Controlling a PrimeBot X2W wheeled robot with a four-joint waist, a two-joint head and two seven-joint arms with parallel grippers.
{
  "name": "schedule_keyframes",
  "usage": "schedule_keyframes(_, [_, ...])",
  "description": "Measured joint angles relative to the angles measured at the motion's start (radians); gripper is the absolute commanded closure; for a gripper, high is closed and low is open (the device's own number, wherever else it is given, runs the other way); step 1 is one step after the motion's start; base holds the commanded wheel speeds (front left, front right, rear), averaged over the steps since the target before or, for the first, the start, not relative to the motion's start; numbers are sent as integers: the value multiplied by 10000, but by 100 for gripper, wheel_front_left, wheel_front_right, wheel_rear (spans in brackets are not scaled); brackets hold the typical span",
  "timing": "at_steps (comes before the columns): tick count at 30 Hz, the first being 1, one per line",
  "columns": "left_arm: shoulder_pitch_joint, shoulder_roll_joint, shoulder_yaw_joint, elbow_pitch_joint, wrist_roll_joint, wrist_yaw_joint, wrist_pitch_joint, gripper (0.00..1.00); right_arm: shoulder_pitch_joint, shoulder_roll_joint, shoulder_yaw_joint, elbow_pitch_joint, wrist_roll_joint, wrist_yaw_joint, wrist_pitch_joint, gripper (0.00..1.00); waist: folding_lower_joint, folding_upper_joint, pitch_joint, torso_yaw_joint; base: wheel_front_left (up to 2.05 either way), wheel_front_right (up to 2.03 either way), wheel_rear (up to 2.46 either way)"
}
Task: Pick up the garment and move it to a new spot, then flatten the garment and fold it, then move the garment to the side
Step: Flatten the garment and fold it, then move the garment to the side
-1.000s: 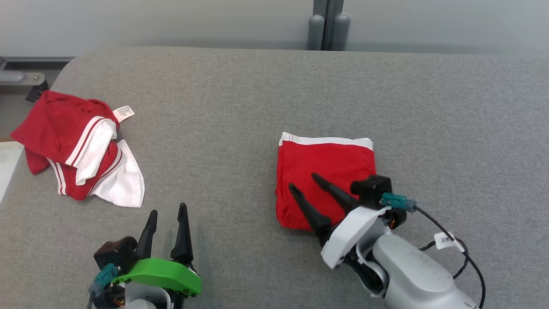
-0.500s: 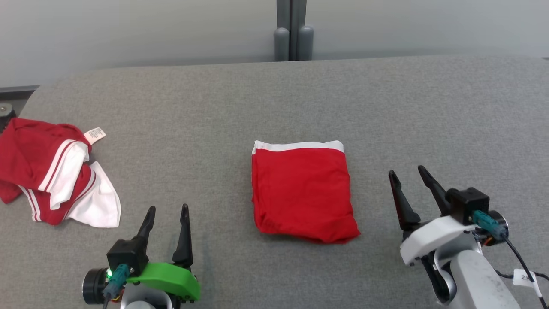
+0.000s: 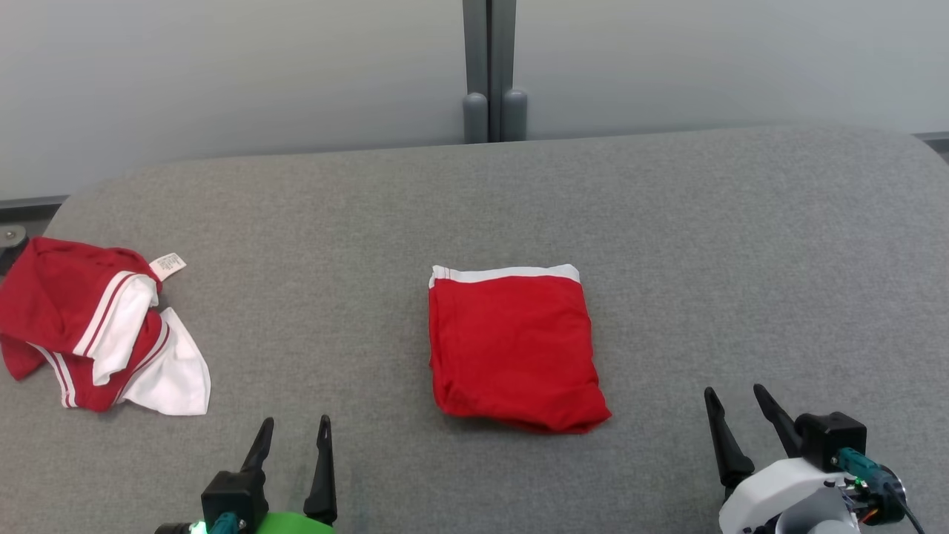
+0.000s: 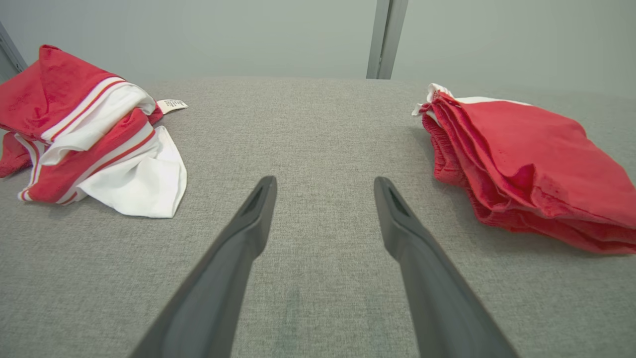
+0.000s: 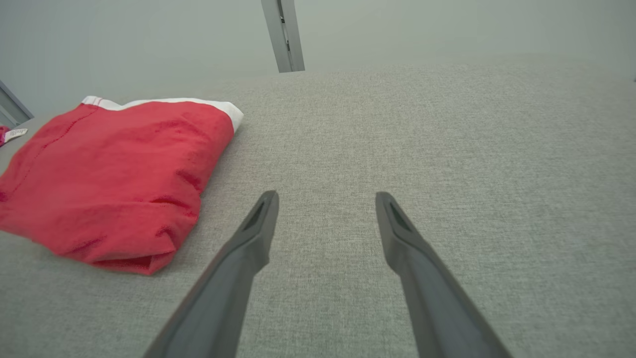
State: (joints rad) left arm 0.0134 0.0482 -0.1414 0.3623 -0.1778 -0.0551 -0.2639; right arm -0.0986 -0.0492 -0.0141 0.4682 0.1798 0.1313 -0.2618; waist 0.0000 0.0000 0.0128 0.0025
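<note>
Pale grey wall (image 3: 222,74) backs a grey fabric-covered desk (image 3: 741,259) with rounded far corners. A grey vertical post (image 3: 489,67) stands behind the desk's far edge, near the middle.

The folded red garment with a white band along its far edge (image 3: 511,348) lies flat near the middle of the desk, well apart from every edge. Bare fabric stretches wide to its right. A narrower bare strip separates it from the crumpled red-and-white clothing pile (image 3: 81,319) near the desk's left edge.

The left fingers (image 3: 323,475) and right fingers (image 3: 723,445) rise from the near edge on either side of the garment. Both pairs are spread and hold nothing, and bare cloth lies between them in each wrist view (image 4: 248,233) (image 5: 253,238).

The left wrist view shows the garment (image 4: 536,164) as several stacked layers, cut off at the frame's right side. In the head view the pile runs off the frame's left side, and the print on its small white label cannot be read. The right wrist view shows the garment (image 5: 109,174) just left of the fingers. What kind of garment it is cannot be told.
</note>
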Motion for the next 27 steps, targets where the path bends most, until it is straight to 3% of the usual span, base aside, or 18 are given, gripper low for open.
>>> schedule_keyframes(10, [148, 0, -38, -288, -148, 59, 0, 0, -109, 2, 165, -46, -36, 0, 0, 0, 0, 0, 189, 125, 0, 0, 0])
schedule_keyframes(19, [-1128, 0, -184, -288, -349, -251, 0, 0, -2453, 0, 1350, 288, 278, 0, 0, 0, 0, 0, 1494, 351, 0, 0, 0])
schedule_keyframes(27, [-1943, 0, -495, -247, -491, -431, 0, 0, -4208, 13, 2132, 1703, 732, 0, -4, 0, 0, 0, 2639, 796, 0, 0, 0])
